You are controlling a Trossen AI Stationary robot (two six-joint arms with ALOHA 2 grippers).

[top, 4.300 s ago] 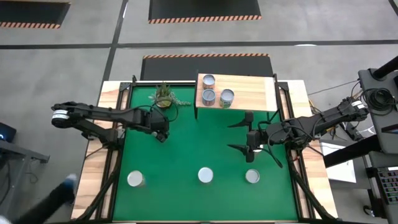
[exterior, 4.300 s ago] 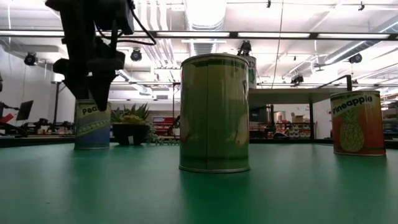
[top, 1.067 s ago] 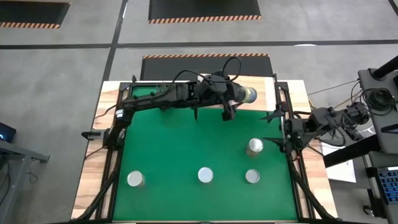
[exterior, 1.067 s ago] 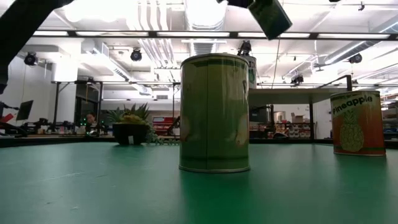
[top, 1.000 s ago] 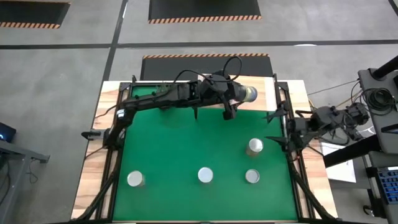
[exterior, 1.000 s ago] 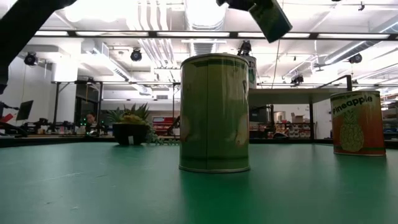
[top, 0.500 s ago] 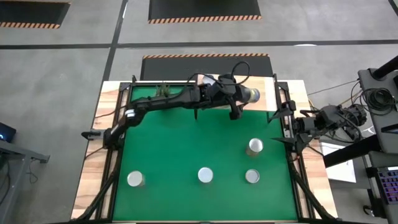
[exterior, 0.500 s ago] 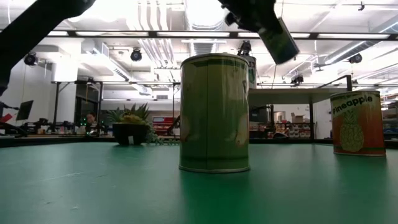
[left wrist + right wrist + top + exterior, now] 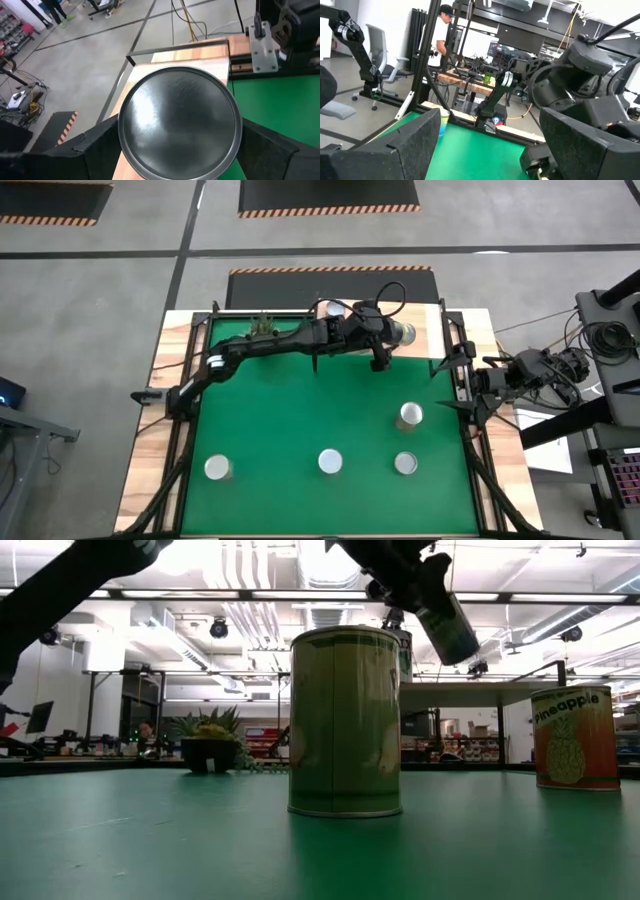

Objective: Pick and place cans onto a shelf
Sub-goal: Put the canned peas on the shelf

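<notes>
My left gripper (image 9: 385, 338) is shut on a can (image 9: 402, 332) that lies tilted on its side above the light-wood shelf (image 9: 425, 340) at the table's far edge. The left wrist view shows that can's shiny round end (image 9: 180, 127) between my dark fingers (image 9: 95, 145), with the shelf's planks (image 9: 200, 55) beyond. Three cans stand on the shelf. Several cans stand on the green mat, among them one at the right (image 9: 410, 415), one in the middle (image 9: 330, 462) and one at the near left (image 9: 218, 469). My right gripper (image 9: 458, 382) waits open at the table's right edge.
A small potted plant (image 9: 262, 328) stands at the mat's far edge, left of the shelf. The low view shows a green-labelled can (image 9: 345, 720) close up and a pineapple can (image 9: 573, 737) at the right. A person (image 9: 442, 30) stands in the room beyond.
My left arm has carried the can far to the right over the shelf and lifted it higher. The right arm has moved out to the table's right edge.
</notes>
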